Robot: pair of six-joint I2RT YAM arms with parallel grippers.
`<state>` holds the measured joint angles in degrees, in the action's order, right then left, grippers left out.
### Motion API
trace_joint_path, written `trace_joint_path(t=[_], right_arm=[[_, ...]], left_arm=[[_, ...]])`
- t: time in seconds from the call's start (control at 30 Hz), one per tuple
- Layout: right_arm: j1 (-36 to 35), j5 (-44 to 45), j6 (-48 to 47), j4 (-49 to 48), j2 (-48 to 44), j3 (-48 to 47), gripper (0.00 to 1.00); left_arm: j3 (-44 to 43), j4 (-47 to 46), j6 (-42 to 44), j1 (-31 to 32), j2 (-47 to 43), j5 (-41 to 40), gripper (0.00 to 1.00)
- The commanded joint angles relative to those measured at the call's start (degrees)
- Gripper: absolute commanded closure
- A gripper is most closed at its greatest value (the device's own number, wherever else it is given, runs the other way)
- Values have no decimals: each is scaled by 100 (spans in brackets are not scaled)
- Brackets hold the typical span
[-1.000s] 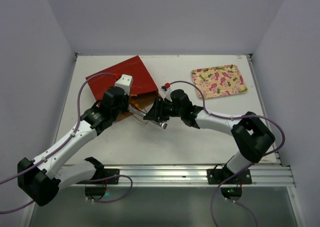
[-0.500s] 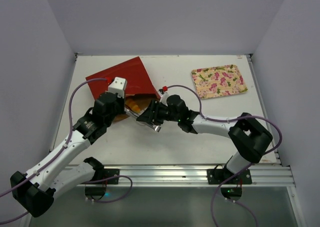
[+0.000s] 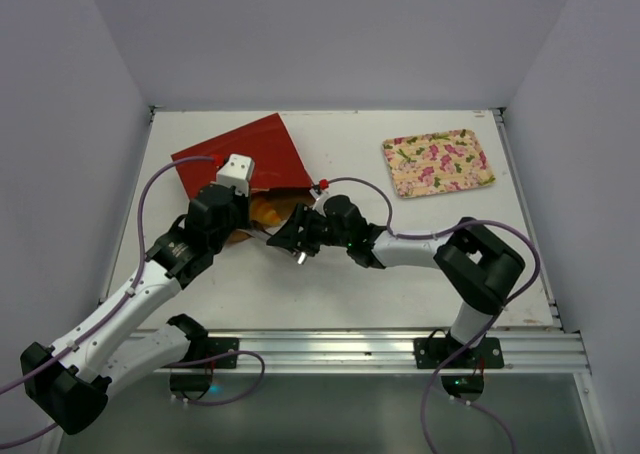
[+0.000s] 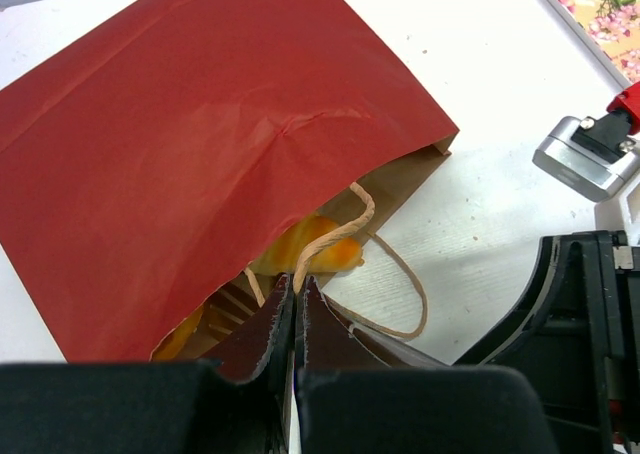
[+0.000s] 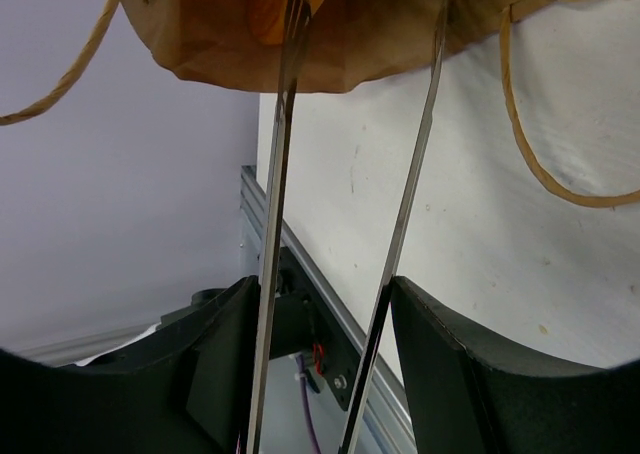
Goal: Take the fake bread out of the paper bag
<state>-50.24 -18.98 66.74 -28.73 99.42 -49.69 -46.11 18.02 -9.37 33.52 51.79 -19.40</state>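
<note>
Top external view: the paper bag (image 3: 240, 149) lies flat at the back left of the table (image 3: 400, 274), mouth toward the arms, with the flowered tray (image 3: 438, 162) well apart to the right. The left wrist cam shows the orange-yellow fake bread (image 4: 315, 249) just inside the mouth, and the left gripper (image 4: 295, 309) is pinched tight on the bag's rope handle. The right gripper (image 5: 368, 9) has its fingers apart, the tips of the metal tongs it holds poking into the opening.

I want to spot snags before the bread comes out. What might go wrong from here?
The tan loop handle lies across the mouth of the paper bag, over the fake bread; the thin metal prongs reaching out of the right gripper may hook it instead. The left gripper is shut on just the bag's rope handle, so a pull on the bread might drag or tear the bag.
</note>
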Motion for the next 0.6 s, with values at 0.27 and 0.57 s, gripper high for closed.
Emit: trace_joint_path(t=[0.27,0.57], right_arm=[[-65,44,304,-730,209,-357,41],[-135,88,252,-643,-98,-199,41]], left_arm=[[5,-246,40,23,-116,94,100],[14,-264,49,14,-143,77,100]])
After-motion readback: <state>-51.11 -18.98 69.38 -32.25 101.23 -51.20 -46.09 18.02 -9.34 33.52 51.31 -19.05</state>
